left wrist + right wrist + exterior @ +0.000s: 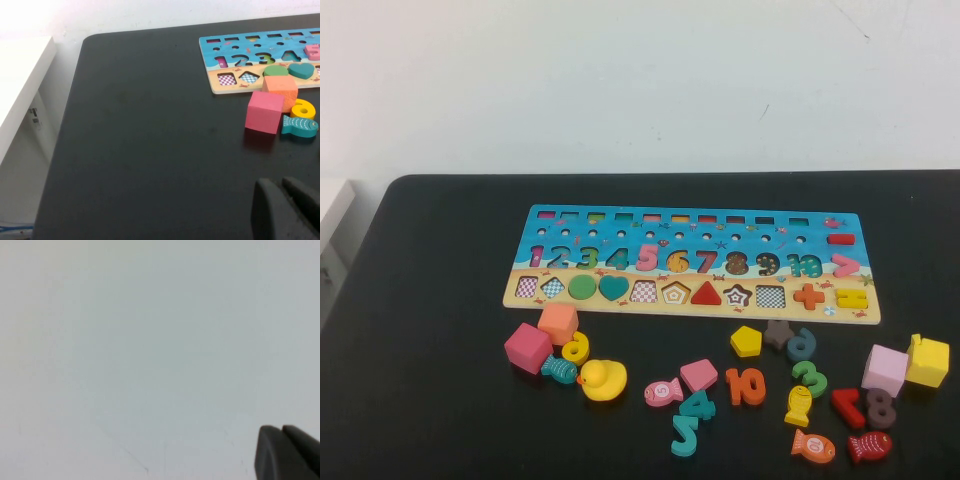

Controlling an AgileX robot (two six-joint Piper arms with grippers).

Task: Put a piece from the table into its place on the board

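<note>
A yellow rubber duck (603,380) sits near a pink wooden cube (528,347), an orange wooden cube (558,323) and a teal wooden fish (559,369). Farther right lie an orange wooden number ten (746,386), a pale pink cube (885,369) and a yellow cube (928,361).

The board (692,262) lies on the table (420,400) toward 12 o'clock – the piece (746,341) lies just before it, at about 5 o'clock from the board's middle.

High view raised, angled down over table (440,400) and board (692,265); left wrist view low, shares board's left end; right wrist view faces blank wall.
</note>
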